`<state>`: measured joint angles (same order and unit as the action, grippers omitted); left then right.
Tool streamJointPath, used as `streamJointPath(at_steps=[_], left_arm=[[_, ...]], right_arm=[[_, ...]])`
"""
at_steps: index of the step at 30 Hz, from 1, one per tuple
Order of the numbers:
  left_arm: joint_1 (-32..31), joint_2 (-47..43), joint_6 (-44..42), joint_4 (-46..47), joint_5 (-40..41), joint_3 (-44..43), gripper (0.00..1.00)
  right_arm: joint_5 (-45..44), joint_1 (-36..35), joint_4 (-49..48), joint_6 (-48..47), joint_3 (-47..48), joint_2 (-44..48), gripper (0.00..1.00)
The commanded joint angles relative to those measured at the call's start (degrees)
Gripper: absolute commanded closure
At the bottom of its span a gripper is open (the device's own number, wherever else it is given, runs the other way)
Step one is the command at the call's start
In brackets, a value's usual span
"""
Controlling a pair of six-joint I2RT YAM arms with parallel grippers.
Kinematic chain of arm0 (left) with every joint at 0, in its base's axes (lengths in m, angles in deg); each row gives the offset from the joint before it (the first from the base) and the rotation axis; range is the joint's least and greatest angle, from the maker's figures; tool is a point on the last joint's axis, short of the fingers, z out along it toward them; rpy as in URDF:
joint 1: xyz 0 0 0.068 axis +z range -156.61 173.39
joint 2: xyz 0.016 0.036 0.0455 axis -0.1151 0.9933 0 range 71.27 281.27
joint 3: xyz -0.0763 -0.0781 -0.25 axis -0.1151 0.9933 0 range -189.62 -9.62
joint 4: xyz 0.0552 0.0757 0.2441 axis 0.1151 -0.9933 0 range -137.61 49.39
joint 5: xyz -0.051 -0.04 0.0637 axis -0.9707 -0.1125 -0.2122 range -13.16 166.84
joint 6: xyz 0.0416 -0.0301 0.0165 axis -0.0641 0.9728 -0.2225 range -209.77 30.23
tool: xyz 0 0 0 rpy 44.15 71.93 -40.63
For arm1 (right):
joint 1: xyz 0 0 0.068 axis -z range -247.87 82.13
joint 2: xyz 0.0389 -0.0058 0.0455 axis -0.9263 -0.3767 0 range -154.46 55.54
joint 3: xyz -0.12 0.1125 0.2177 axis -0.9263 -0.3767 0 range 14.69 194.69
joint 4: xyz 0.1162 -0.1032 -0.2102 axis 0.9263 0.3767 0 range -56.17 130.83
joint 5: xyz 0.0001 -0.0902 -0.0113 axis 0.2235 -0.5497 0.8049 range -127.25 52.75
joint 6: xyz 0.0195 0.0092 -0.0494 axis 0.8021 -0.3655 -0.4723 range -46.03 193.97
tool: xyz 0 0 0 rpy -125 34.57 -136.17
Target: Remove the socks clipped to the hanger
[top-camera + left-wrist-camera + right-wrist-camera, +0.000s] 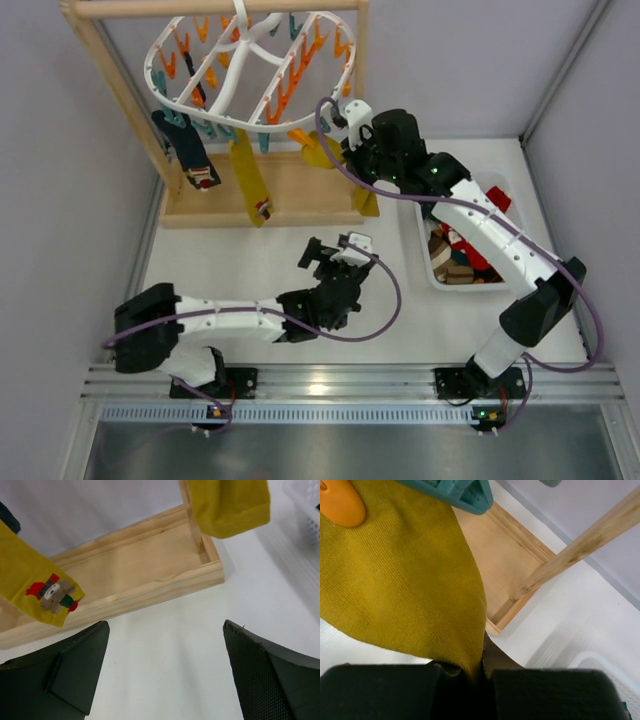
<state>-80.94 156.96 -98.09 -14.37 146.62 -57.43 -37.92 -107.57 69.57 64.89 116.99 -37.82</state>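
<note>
Three socks hang from the white hanger (222, 95) at the far left of the table: a dark one (188, 150) on the left, a mustard one with a bear patch (35, 585) in the middle, and on the right the mustard sock (405, 580) that my right claw (482, 675) grips, shut tight partway down its length. My left claw (165, 630) hovers wide open and empty, just near of the wooden frame's base (140, 565). A teal clip (460, 492) and an orange clip (340, 502) sit at the sock's top; I cannot tell which one bites it. I judge the pull should run steadily down along the sock's length, so the clip lets go before the ring swings; a jerk could slip the thin fold from my pads. The table (250, 265) is smooth and white, pale walls (60, 200) close in left and far, and a white basket (424, 250) with fabric inside sits to the right.
</note>
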Motion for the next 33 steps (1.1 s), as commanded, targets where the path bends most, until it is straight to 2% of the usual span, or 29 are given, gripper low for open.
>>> streamJointPath(at_steps=[1,7,11,17,19,21,22,23,26,33], left_arm=[[0.67,-11.31,17.18,-11.46,-5.78,2.54,0.01],[0.67,-30.19,27.82,-23.85,-13.87,3.08,0.01],[1.55,-35.24,28.62,-28.32,-18.00,-0.87,0.01],[6.64,-29.63,31.34,-32.21,-21.78,-14.30,0.01],[9.96,-28.30,34.23,-32.39,-24.58,-15.81,0.01],[13.57,-26.28,38.52,-32.65,-30.29,-17.31,0.01],[17.68,-25.41,39.94,-32.66,-33.01,-17.66,0.01],[20.07,-24.70,41.52,-32.48,-39.57,-18.10,0.01],[27.55,-21.36,46.36,-32.48,-47.51,-21.87,0.01],[29.67,-16.44,45.23,-32.39,-45.26,-29.96,0.01]], right_arm=[[2.42,0.77,-4.89,-1.64,-2.36,3.35,1.00],[6.29,1.56,-10.43,-1.99,-11.68,6.43,1.00],[8.57,1.65,-13.07,-0.94,-16.42,8.28,1.00],[12.18,1.65,-16.93,1.87,-21.43,12.67,1.00],[12.97,1.65,-17.03,2.49,-22.14,14.08,1.00],[13.58,1.65,-17.11,2.75,-22.93,14.96,1.00],[13.76,1.56,-17.11,2.84,-23.20,15.66,1.00],[13.76,1.73,-17.20,2.93,-23.72,16.10,1.00],[13.32,1.65,-17.20,2.67,-25.04,16.98,1.00],[12.53,0.86,-17.82,2.84,-26.72,17.69,1.00]])
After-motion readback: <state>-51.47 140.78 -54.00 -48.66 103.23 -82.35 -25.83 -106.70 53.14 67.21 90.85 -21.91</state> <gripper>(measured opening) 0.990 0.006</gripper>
